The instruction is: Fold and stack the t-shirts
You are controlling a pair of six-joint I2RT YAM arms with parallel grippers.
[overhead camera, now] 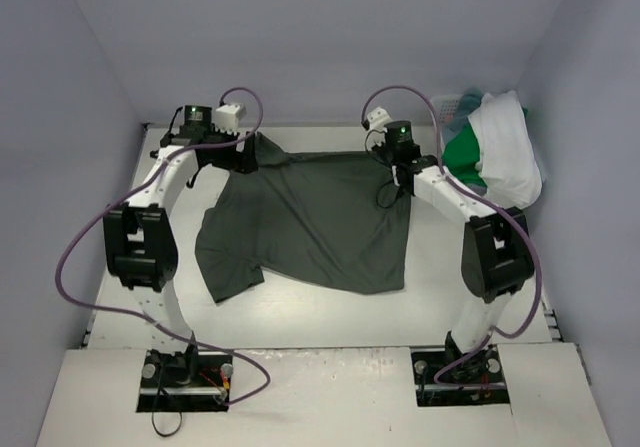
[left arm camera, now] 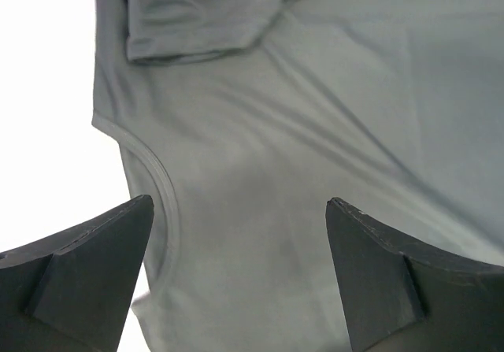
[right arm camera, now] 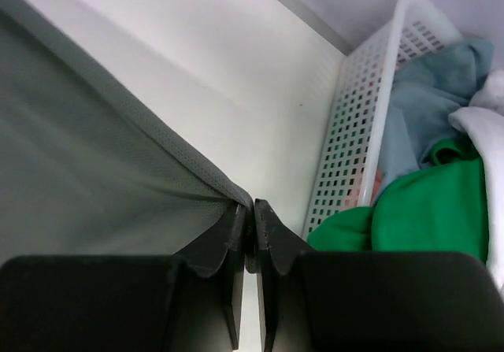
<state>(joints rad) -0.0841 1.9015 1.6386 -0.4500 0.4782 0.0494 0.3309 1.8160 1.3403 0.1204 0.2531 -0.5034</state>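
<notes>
A dark grey-green t-shirt [overhead camera: 310, 222] lies spread across the middle of the table, one sleeve pointing to the near left. My left gripper [overhead camera: 245, 152] hovers at its far left corner, open. In the left wrist view the wide-apart jaws [left arm camera: 239, 202] frame the shirt's cloth [left arm camera: 315, 116] beside the curved collar [left arm camera: 161, 179], holding nothing. My right gripper [overhead camera: 398, 172] is at the shirt's far right corner. Its jaws [right arm camera: 253, 205] are shut on the shirt's stitched edge [right arm camera: 79, 171], which runs taut from the tips. More t-shirts sit in the basket: bright green [right arm camera: 425, 210], teal-blue [right arm camera: 425, 92] and white [right arm camera: 484, 124].
A white plastic lattice basket [right arm camera: 354, 116] stands at the far right against the wall, with the white shirt [overhead camera: 505, 147] draped over it and green cloth [overhead camera: 462, 157] spilling out. Grey walls close in the table on three sides. Purple cables loop off both arms.
</notes>
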